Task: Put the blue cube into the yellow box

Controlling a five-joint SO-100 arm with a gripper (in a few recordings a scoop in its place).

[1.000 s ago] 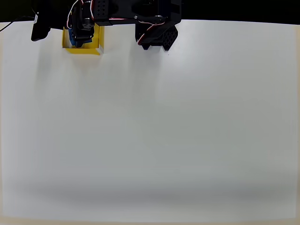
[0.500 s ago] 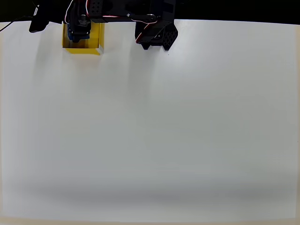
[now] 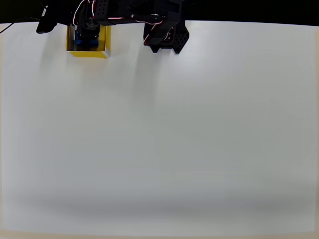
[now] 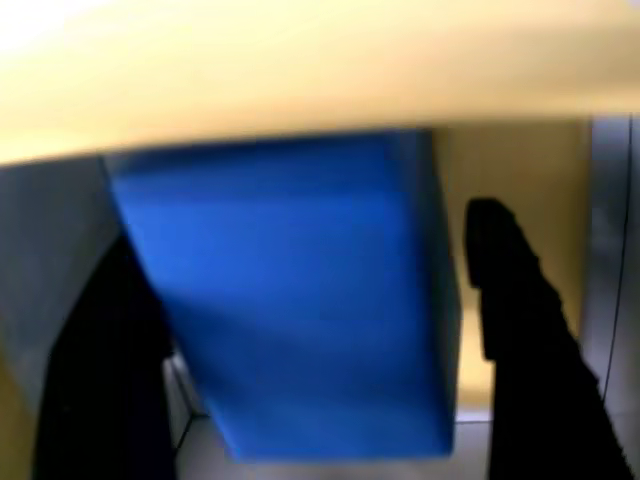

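**Blue cube sitting inside the yellow box, gripper around it**

In the overhead view, the yellow box point(image 3: 102, 47) is standing at about 11 o'clock of the picture, close to the far edge of the white counter point(image 3: 164, 139). The black arm point(image 3: 149, 20) is reaching over the box from 12 o'clock and is covering most of its opening. A little of the blue cube point(image 3: 79, 42) is showing under the arm, inside the box walls.

In the wrist view, the blue cube point(image 4: 300, 300) is sitting between the two dark fingers point(image 4: 530, 340) of the gripper point(image 4: 310, 360), with the yellow box point(image 4: 300, 70) wall just behind it at 12 o'clock. A gap is visible between the cube and the finger at 3 o'clock. The finger at 9 o'clock is lying close against the cube, but I cannot tell if it is touching, and the gripper is opening.

The counter is giving wide open room from 3 o'clock round to 9 o'clock. The box is leaving only a narrow strip toward the far edge.

Counting: one cube, one box, one gripper.
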